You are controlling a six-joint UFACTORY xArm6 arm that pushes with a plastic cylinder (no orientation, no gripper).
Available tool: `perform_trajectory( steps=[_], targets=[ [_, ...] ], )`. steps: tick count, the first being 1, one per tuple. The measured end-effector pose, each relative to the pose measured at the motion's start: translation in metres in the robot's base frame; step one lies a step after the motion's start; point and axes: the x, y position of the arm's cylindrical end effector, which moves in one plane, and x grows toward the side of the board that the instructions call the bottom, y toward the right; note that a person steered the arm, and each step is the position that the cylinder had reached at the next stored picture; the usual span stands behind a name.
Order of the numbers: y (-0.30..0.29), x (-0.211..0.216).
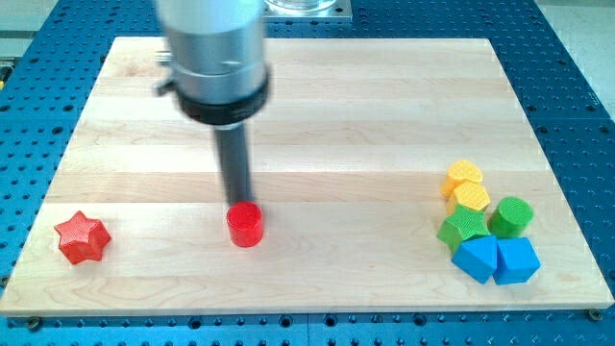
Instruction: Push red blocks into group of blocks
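Two red blocks are seen on the wooden board (317, 106). One, a red cylinder (245, 225), is set near the view's bottom, left of the middle. Just above it, at its far edge, my tip (237, 202) is placed, touching it or all but touching; which of the two cannot be told. No pincer is carried by the arm, so nothing can be said of open or closed: only a straight dark rod is fitted, hung from a thick grey housing at the view's top left. The other, a red star (81, 237), is found well to the left, close to the board's left edge and apart from everything else.

Far off at the view's right a tight group is gathered. Two yellow blocks (465, 177) (471, 198) are stacked in line at its top, their shapes not clearly made out. Below them a green star-like block (462, 228) and a green cylinder (510, 216) are placed side by side. Nearest the bottom edge two blue blocks (476, 258) (517, 260) are set, touching each other. Around the board a blue perforated table (577, 115) is seen.
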Motion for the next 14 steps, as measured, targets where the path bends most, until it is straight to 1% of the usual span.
perform_trajectory(
  steps=[1, 2, 3, 4, 5, 6, 8, 9, 10, 11, 12, 13, 14],
  targets=[
    [-0.013, 0.037],
    [0.044, 0.039],
    [0.160, 0.034],
    [0.180, 0.034],
    [0.219, 0.034],
    [0.208, 0.037],
    [0.053, 0.114],
    [-0.052, 0.116],
    [-0.156, 0.100],
    [-0.165, 0.083],
    [-0.095, 0.054],
    [-0.079, 0.045],
    [-0.156, 0.045]
  ],
)
